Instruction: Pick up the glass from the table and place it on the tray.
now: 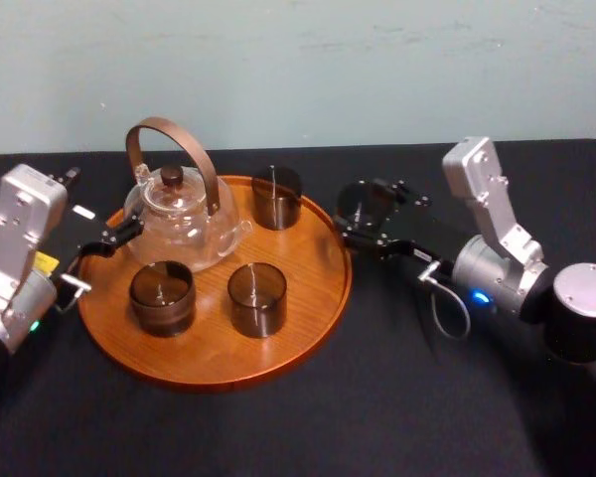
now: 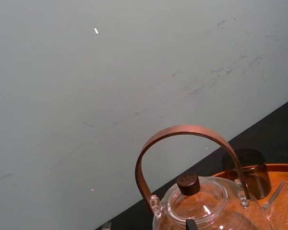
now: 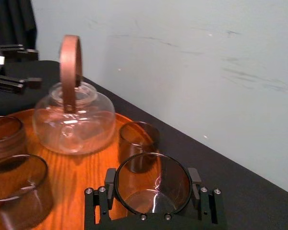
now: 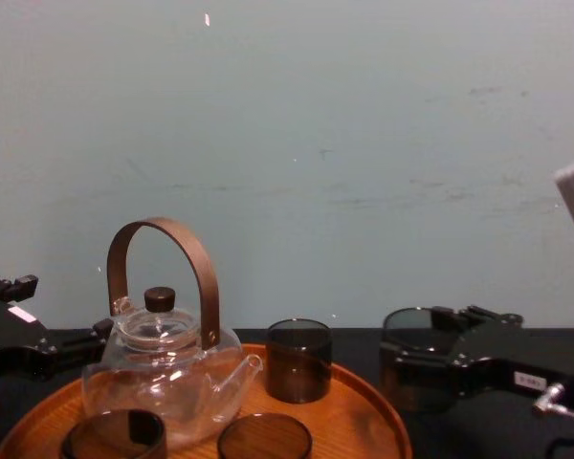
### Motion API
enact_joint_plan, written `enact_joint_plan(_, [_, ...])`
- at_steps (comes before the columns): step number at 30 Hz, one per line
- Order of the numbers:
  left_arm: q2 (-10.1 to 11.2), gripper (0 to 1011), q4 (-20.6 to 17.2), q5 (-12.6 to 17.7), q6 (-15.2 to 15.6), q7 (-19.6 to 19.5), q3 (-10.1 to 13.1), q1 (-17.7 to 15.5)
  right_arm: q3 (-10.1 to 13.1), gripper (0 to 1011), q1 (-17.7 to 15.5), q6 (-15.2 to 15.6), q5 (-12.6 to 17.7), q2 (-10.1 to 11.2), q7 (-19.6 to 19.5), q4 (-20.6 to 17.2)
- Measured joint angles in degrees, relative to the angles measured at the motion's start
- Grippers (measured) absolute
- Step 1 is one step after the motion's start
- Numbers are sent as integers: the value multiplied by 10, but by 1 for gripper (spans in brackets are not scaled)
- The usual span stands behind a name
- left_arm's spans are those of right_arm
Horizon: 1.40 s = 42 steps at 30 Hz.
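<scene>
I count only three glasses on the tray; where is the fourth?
Head view: the fourth glass is held in the right gripper, just beyond the right rim of the tray, over the table.

No writing can be read anywhere.
At the chest view's lower left, the left gripper [image 4: 62, 308] bears a small white sticker [image 4: 21, 314] that looks blank. At lower right, a white label [image 4: 528, 380] on the right gripper [image 4: 416, 337] has print too small to make out. A yellow tag [image 1: 45, 263] at the head view's left edge is also illegible.
</scene>
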Motion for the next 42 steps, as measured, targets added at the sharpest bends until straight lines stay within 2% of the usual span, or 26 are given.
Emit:
enact_joint_plan(5, [0, 1001, 0, 0, 0, 0, 0, 0, -12, 906, 10, -2, 0, -7, 8, 5])
enact_joint_plan(15, [0, 1001, 0, 0, 0, 0, 0, 0, -35, 906, 37, -15, 2, -28, 21, 41])
enact_joint_plan(42, [0, 1001, 0, 0, 0, 0, 0, 0, -51, 906, 50, -25, 10, -41, 27, 67])
